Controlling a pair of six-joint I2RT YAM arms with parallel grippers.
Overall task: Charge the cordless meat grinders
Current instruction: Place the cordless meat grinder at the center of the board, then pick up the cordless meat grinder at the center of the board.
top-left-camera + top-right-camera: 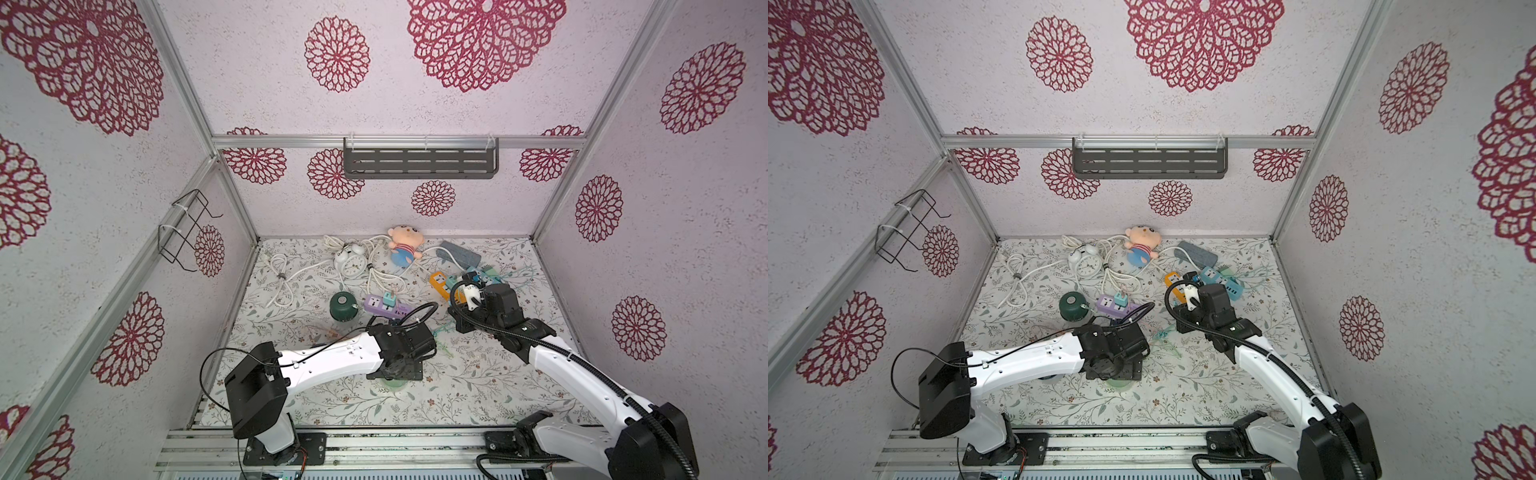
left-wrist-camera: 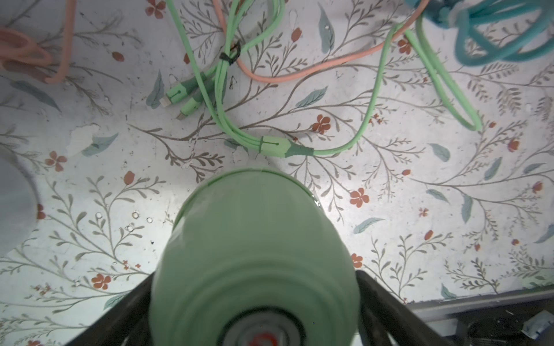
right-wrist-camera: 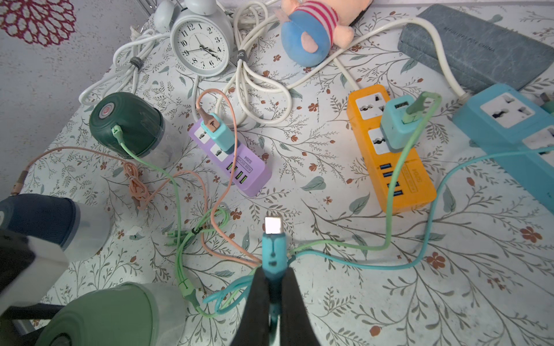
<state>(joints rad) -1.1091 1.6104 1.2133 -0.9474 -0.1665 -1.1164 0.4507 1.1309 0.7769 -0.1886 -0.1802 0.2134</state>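
Evidently the right gripper (image 3: pixel 272 269) was clamped on the teal cable plug (image 3: pixel 272 239), its metal tip pointing forward over the floral table (image 3: pixel 389 299). The left gripper (image 2: pixel 251 278) had its jaws spread on either side of the light green grinder (image 2: pixel 254 239), which stood at the near middle of the table. Whether they pressed on it or stood just clear could not be told.

The dark green grinder (image 3: pixel 126 119), beside the purple power strip (image 3: pixel 239 167), had a green cable (image 3: pixel 141 158) plugged into its side. The navy blue grinder (image 3: pixel 39 215) stood near the light green one.

To seat the plug well, the tip would want squaring to the port first. The grinder should be braced against sliding, and the teal slack kept off the green cable and the pink cable (image 3: pixel 136 185).

The purple strip's label appeared to read "S204". The grey case (image 3: pixel 479 45) bore lettering ending in "CHINA". The label on the orange power strip (image 3: pixel 398 179) was too blurred to read.
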